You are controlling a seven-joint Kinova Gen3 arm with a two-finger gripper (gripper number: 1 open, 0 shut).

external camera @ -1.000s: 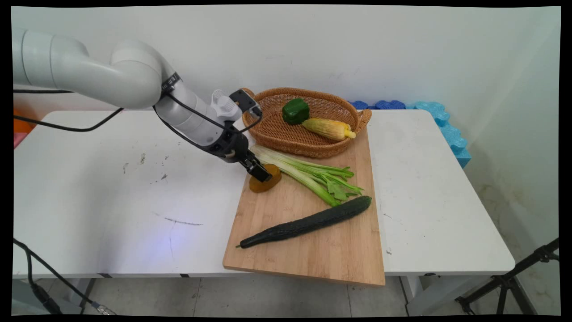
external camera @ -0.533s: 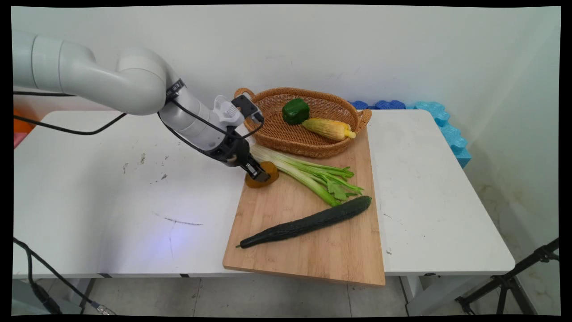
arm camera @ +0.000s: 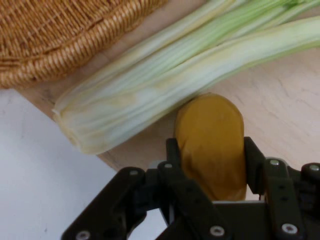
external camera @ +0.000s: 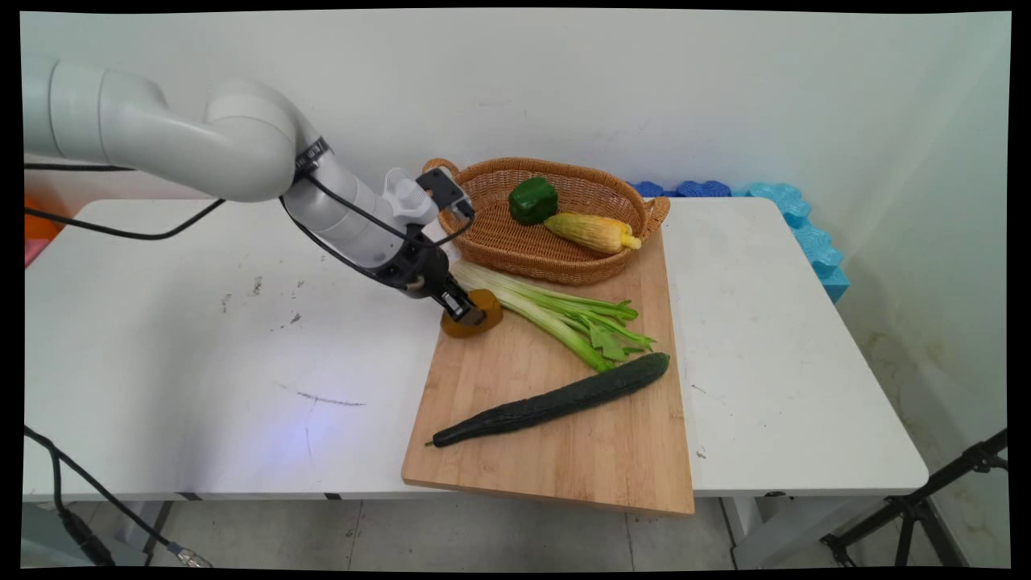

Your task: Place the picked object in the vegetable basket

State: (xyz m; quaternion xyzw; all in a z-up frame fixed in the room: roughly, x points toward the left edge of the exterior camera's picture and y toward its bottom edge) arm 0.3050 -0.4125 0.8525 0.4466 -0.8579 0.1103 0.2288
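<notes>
Currently a brown-yellow potato (arm camera: 210, 145) is clamped between the jaws of the gripper (external camera: 461, 307), at the cutting board's (external camera: 564, 435) far left corner, touching the celery (external camera: 556, 314) base. A cucumber (external camera: 556, 400) is laid nearer on the board; pepper (external camera: 532, 200) and corn (external camera: 592, 231) are seen in the wicker basket (external camera: 515, 250).

No legible text, label, brand, number or sign was found in either view, whether on the cutting board (external camera: 564, 419), the wicker basket (external camera: 515, 242), the vegetables, the arm or the wall in the upper frame.
</notes>
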